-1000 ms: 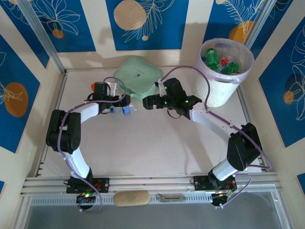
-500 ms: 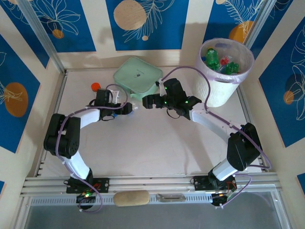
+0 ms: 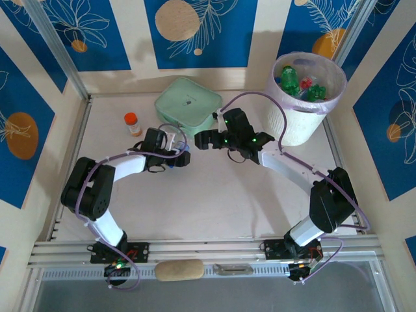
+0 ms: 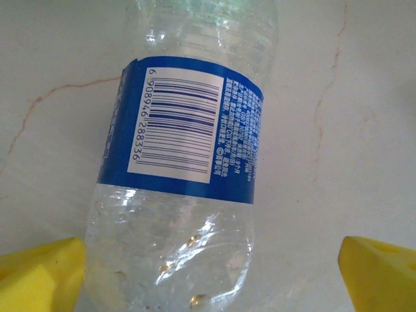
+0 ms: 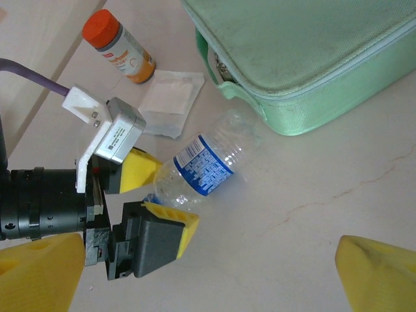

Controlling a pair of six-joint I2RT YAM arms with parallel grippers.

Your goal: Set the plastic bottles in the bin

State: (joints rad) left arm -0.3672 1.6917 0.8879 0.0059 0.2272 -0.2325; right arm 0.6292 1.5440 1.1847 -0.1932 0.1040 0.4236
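Note:
A clear plastic bottle (image 4: 188, 130) with a blue label lies on its side on the table, seen also in the right wrist view (image 5: 205, 162) just in front of the green pouch. My left gripper (image 3: 182, 158) (image 4: 208, 279) (image 5: 156, 197) is open and straddles its cap end; one yellow pad (image 4: 45, 276) is against the bottle and the other pad (image 4: 383, 273) stands well clear. Open and with nothing between its fingers, my right gripper (image 3: 200, 139) (image 5: 208, 279) hovers just right of the bottle. The white bin (image 3: 300, 127), at the back right, holds several green and clear bottles (image 3: 290, 79).
An orange-capped pill bottle (image 3: 132, 122) (image 5: 120, 47) stands at the back left. A flat clear square packet (image 5: 170, 101) lies between it and the mint-green zip pouch (image 3: 188, 104) (image 5: 305, 58). Tall walls edge the table's back and sides.
My left arm has swung right and nearer, away from the pill bottle, and its jaws now sit around the bottle's cap end. The right arm has not moved.

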